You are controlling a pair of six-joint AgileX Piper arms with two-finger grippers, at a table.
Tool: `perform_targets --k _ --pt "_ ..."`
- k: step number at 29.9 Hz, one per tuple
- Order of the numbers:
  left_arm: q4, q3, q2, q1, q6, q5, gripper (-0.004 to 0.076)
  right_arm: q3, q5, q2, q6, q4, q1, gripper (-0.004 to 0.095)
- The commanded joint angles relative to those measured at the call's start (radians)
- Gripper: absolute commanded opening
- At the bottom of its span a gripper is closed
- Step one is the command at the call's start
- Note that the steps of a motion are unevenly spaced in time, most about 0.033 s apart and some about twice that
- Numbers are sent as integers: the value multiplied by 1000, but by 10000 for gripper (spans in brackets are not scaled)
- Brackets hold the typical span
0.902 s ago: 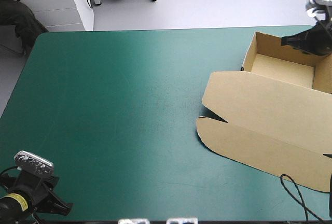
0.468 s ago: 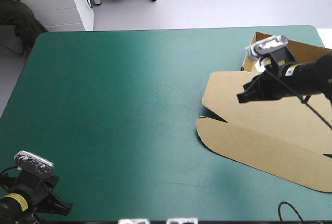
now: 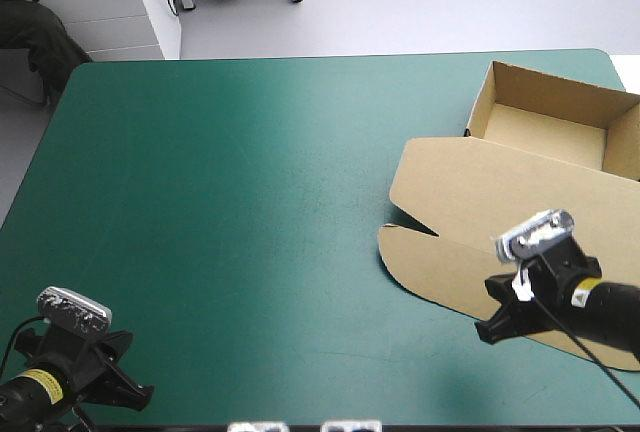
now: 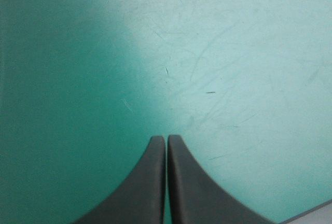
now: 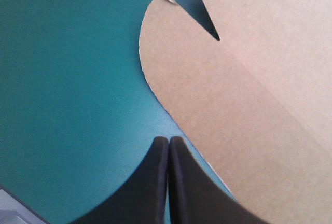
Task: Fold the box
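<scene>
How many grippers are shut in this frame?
2. The left gripper is over bare cover at the near left corner; the right gripper is at the near edge of the box's flat lid. Neither holds anything.

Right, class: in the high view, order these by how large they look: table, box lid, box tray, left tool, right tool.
1. table
2. lid, lying flat
3. tray
4. left tool and right tool: about alike, and the left sits nearer the camera, so unranked.
</scene>
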Motion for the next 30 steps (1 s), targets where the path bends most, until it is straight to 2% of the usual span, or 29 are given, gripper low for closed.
perform_targets --k 1,14,30 --pt "-31 2 11 -4 -8 -61 -8 93 -81 -109 -9 16 0 -18" --pt "-46 108 11 -4 -8 -82 -8 328 -136 -436 -7 -6 0 -18" --pt "-46 110 11 -4 -8 -86 -8 329 -139 -464 -7 -6 0 -18"
